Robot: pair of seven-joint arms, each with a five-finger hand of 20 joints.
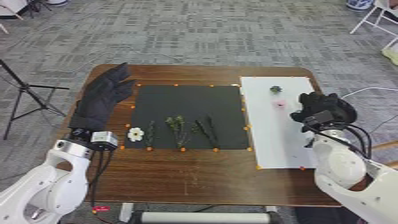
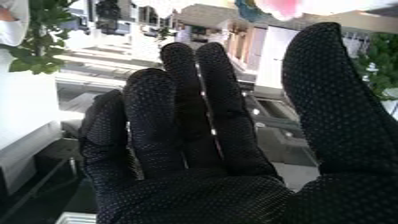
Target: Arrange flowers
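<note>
My right hand (image 1: 325,108) is over the right edge of the white sheet, beside a pink flower (image 1: 280,104). A small blue-green flower (image 1: 275,89) lies farther back on that sheet. In the right wrist view the right hand (image 2: 182,125) has straight fingers and the thumb apart, holding nothing; part of a pink flower (image 2: 282,7) shows beyond. My left hand (image 1: 104,95), fingers straight, is at the table's left edge. On the black mat lie a white flower (image 1: 135,134) at its left corner and green stems (image 1: 180,129) and a dark stem (image 1: 208,131) near its front edge.
The black mat (image 1: 187,110) and white sheet (image 1: 284,145) lie side by side on the brown table (image 1: 169,175), with orange markers along their edges. A black tripod (image 1: 31,92) stands left of the table; a white folding chair (image 1: 378,20) is at the back right.
</note>
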